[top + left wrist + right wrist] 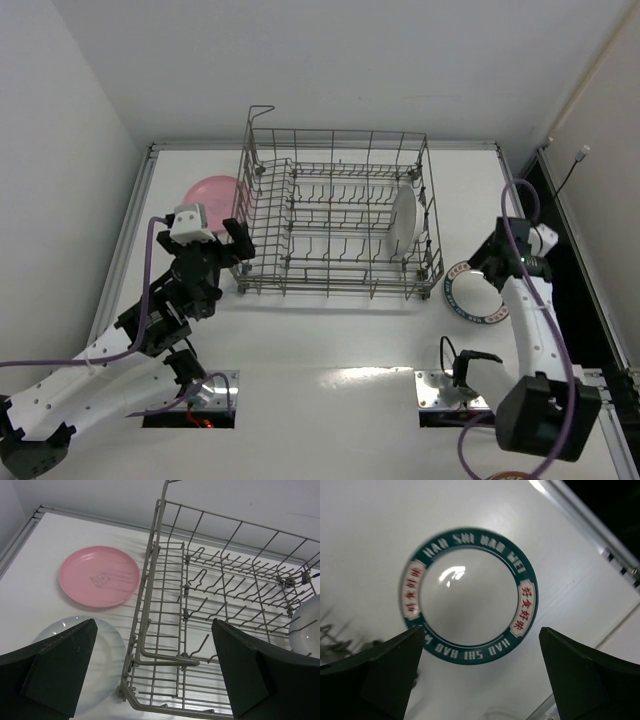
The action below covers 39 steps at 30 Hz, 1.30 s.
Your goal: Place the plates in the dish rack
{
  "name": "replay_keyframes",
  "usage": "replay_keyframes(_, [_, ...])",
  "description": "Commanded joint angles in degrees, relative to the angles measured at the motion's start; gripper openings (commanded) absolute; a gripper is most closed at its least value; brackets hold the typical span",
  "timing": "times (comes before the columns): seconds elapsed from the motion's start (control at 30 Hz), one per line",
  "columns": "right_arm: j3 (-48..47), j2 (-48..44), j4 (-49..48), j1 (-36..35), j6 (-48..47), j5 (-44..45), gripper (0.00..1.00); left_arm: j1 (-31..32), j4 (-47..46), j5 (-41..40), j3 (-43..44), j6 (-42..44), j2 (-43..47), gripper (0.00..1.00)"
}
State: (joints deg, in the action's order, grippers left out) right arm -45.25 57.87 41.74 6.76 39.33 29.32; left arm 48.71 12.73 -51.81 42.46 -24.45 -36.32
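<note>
Dish rack (340,215), grey wire: round white plate (403,222) upright at 3 o'clock end.
Left tool (154,630), right tool (481,632): jaws apart, empty.

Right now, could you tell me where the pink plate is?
In the top view the pink plate lies flat on the table, left of the dish rack's far corner; a pale plate lies just nearer.

It looks like a robotics lab rather than a kitchen. A bare white desk (330,340) is boxed in by plain white walls (350,60), with a metal rail (130,225) along its edge. The left arm (90,375) and right arm (535,330) are bolted at its near edge, trailing a purple cable (150,260). A wire dish rack (340,215) stands among this machinery.
</note>
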Motion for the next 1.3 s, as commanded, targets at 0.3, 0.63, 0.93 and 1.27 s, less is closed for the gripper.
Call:
replay_keyframes(0.3, [15.2, -4.8, -13.3, 26.6, -5.2, -34.6, 0.95, 0.7, -2.1, -1.1, -0.3, 0.1, 1.9, 1.00])
replay_keyframes(0.63, [22.8, -5.8, -13.9, 37.3, -5.8, -40.3, 0.95, 0.7, -2.1, -1.1, -0.8, 0.1, 2.4, 1.00])
replay_keyframes(0.93, [24.8, -1.5, -17.0, 42.4, -7.6, -46.9, 0.95, 0.7, -2.1, -1.1, -0.8, 0.1, 1.8, 1.00])
replay_keyframes(1.27, [24.8, 10.6, -30.0, 43.9, -4.0, -59.1, 0.75, 0.7, -2.1, -0.6, -0.8, 0.1, 0.7, 1.00])
